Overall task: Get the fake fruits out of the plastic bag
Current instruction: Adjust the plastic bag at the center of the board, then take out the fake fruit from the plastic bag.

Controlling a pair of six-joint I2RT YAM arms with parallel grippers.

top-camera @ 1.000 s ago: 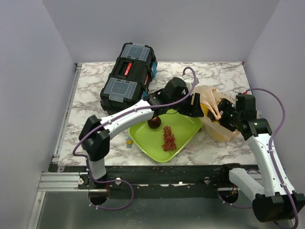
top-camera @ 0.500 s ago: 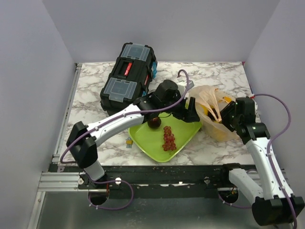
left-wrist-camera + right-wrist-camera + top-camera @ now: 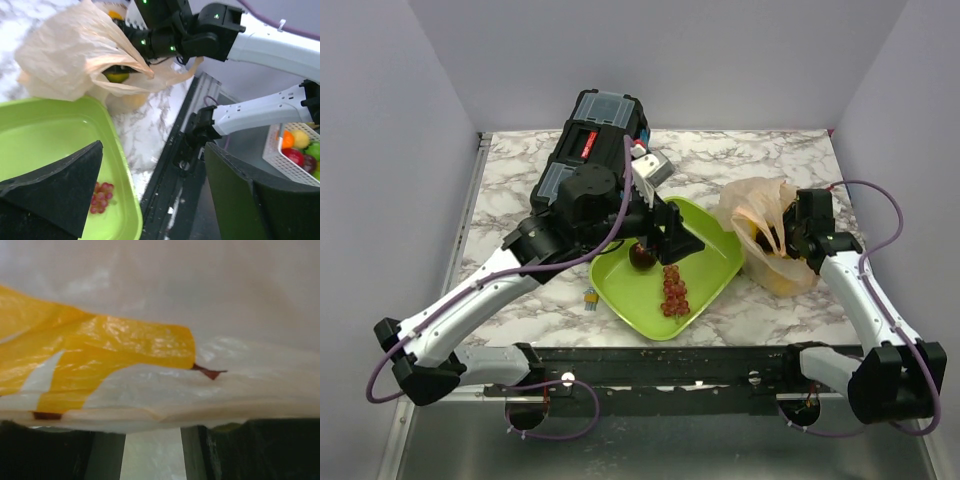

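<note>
The peach plastic bag stands right of the green tray and holds yellow fruits. A dark maroon fruit and a red grape bunch lie in the tray. My left gripper hovers over the tray, open and empty, with the grapes below one finger. My right gripper is pushed into the bag's mouth. In the right wrist view bag film drapes over its tips; the fingers stand apart, and a grip cannot be made out.
A black toolbox sits at the back left, close behind the left arm. A small object lies on the marble table left of the tray. Past the table's near edge, a white basket holds more fruits.
My left arm has drawn back from the bag's mouth to the left over the tray, its jaws widening. The right gripper has pushed further into the bag, its jaws narrowing.
</note>
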